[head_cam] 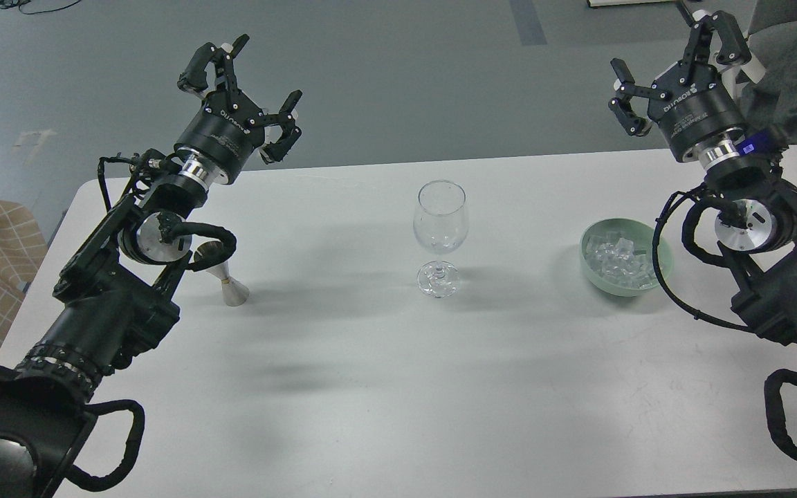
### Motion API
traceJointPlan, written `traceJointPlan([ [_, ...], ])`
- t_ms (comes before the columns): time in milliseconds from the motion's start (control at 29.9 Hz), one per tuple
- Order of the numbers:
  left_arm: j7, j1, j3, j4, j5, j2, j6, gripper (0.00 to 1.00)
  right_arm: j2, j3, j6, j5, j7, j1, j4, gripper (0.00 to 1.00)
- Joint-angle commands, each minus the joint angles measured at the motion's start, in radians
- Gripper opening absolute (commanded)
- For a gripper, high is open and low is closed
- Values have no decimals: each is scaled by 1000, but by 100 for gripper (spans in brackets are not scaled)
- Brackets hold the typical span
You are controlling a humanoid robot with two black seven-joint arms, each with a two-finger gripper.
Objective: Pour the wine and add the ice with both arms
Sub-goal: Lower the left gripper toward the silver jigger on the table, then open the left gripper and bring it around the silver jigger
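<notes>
- Start of task: wine glass (441,228) empty, both pincers spread, grasping nothing.
- Left pincer (243,93) raised far left of glass; right pincer (675,66) far right.
- Next, likely: reach ice (618,257) in bowl (661,280) right of glass.

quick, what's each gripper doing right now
left gripper: open, holding nothing, raised past the table's far edge
right gripper: open, holding nothing, raised beyond the ice bowl

A white table (343,387) bears a wine glass (441,235), a green bowl (656,285) and a small cone-shaped object (232,290).
</notes>
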Motion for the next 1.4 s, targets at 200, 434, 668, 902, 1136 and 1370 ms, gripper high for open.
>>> traceJointPlan([
  [200,74,-7,-2,0,-5,-2,0,98,3,2,-8,0,2,-6,4,100],
  [434,72,-8,-3,-2,-11,2,0,98,17,5,-14,0,2,-8,4,100],
  [668,77,-5,-14,-26,-14,7,0,98,25,9,-20,0,4,-6,5,100],
  [902,186,24,-23,-177,-89,103,19,95,25,12,-20,0,4,-4,7,100],
  [1136,333,238,-104,-518,-276,298,131,94,25,14,-20,0,4,-6,8,100],
  [1370,520,533,-383,-781,-348,297,193,94,34,14,-20,0,4,-8,8,100],
])
